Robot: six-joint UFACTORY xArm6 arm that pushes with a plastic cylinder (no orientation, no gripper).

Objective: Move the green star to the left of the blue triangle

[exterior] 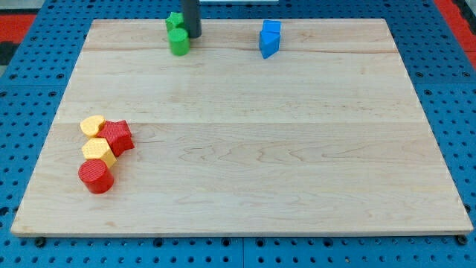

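- My tip (pixel 193 35), a bare rod with no jaws, touches the green star (pixel 174 21) at its 4 o'clock.
- Green cylinder (pixel 178 42) sits at the star's 6 o'clock.
- Blue triangle (pixel 270 39) lies well apart at 3 o'clock.

A pale wooden board (pixel 245 149) lies on a blue pegboard (pixel 30 89). At its far edge, left of centre, sit a green star (pixel 174 21) and a green cylinder (pixel 178 42), touching; a blue triangle (pixel 270 39) sits well to their right. Near left cluster: yellow block (pixel 91 125), red star (pixel 117 137), yellow hexagon (pixel 97 152), red cylinder (pixel 96 177)
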